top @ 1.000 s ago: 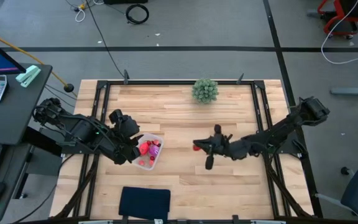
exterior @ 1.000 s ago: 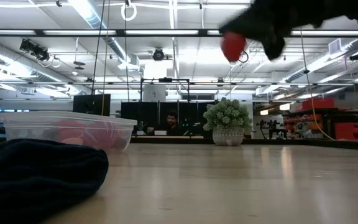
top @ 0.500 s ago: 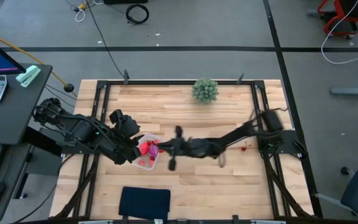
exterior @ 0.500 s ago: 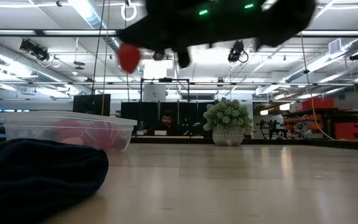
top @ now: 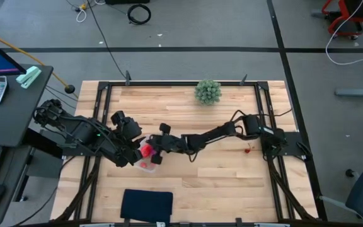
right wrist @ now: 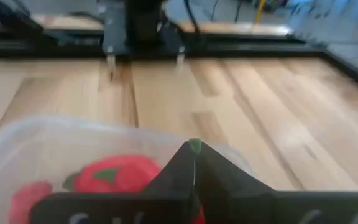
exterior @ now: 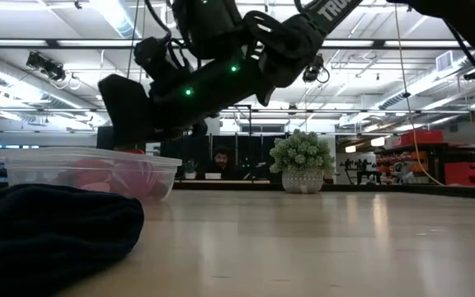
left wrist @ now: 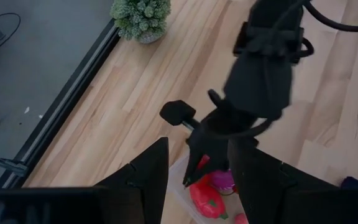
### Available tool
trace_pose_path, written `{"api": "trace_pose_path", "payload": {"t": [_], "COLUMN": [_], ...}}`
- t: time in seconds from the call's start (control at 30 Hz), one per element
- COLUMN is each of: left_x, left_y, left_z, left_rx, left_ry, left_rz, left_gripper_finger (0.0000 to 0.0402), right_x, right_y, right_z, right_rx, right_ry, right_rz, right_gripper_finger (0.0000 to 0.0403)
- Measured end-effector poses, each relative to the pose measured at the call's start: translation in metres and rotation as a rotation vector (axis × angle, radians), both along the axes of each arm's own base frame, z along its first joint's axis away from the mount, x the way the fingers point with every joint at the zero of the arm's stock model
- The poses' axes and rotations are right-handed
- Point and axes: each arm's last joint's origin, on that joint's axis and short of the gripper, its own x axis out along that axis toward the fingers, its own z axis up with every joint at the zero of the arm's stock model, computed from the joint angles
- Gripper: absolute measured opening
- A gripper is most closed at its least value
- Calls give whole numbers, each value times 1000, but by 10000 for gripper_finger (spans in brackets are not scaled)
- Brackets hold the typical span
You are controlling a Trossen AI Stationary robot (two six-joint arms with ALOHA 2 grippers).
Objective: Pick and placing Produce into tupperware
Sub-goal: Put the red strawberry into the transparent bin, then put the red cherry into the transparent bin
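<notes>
While the left gripper (top: 133, 150) sits at the left edge of the tupperware (top: 145, 166), seemingly steadying it, I cannot tell from any view whether its fingers (left wrist: 143, 180) clamp the rim or merely flank it; the left wrist view shows them spread wide with the tub's contents between them. That clear tub stands on the tabletop (top: 188, 113) left of centre, and several red pieces of produce (left wrist: 205, 196) already lie in it, among them a bigger red piece with a green stalk (right wrist: 107, 175) and a purple-pink one (left wrist: 224, 180).

Just right of the tub, the right gripper (top: 157, 152) reaches across from the far side of the tabletop, its long arm stretched out, and hangs directly over the tub's right half. Its fingers (right wrist: 194, 171) are pressed together in the right wrist view, with a small green tip showing at their ends, which I judge to be the stalk of a red berry pinched between them; the berry itself is mostly hidden. In the low view the gripper hangs just above the tub's rim (exterior: 89, 155).

The step in hand, as I judge it, is the placing of one berry. Next the right fingers need to part so the piece drops inside, then lift straight up, clear of the rim and the left gripper.

Farther right, one small red piece (top: 249, 149) lies on the tabletop near the right arm's base, likely due for picking. A green plant (top: 207, 91) stands at the back edge.
</notes>
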Motion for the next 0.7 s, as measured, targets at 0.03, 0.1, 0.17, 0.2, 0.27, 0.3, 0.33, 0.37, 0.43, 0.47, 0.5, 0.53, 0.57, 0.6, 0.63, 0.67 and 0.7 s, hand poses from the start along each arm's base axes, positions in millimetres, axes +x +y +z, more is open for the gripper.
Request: {"api": "trace_pose_path", "payload": {"t": [0.03,0.1,0.17,0.2,0.27,0.3,0.33,0.37,0.43,0.47,0.5,0.53,0.57,0.6,0.63,0.67,0.7], "left_x": [0,0,0,0,0,0,0,0,0,0,0,0,0,0,0,0,0], "left_y": [0,0,0,0,0,0,0,0,0,0,0,0,0,0,0,0,0], "left_z": [0,0,0,0,0,0,0,0,0,0,0,0,0,0,0,0,0], "left_rx": [0,0,0,0,-1,0,-1,-1,-4,-5,-9,-11,-12,-12,-12,-12,-11], "left_ry": [0,0,0,0,-1,-1,-1,-1,-3,-5,-7,-8,-9,-9,-9,-9,-10], "left_rz": [0,0,0,0,1,1,1,1,4,6,9,12,14,14,14,14,14], "left_gripper_finger": [172,172,172,172,172,172,172,172,172,172,172,172,172,172,172,172,172], "right_x": [-1,-2,-4,-5,-8,-11,-16,-21,-37,-47,-60,-73,-86,-99,-113,-127,-138], "right_y": [-3,-7,-10,-12,-12,-12,-10,-8,-6,-5,-3,-2,-1,2,4,8,13], "right_z": [2,8,21,30,47,54,61,68,84,92,100,105,110,113,117,120,125], "right_rx": [4,7,10,14,26,34,42,51,71,93,120,155,195,226,252,268,268], "right_ry": [18,28,18,1,-4,12,43,86,209,273,358,448,536,624,711,790,844], "right_rz": [8,8,6,11,39,60,85,111,149,160,167,160,145,116,74,31,-14], "right_gripper_finger": [28,43,59,67,82,89,96,102,112,116,120,121,122,122,122,121,120]}}
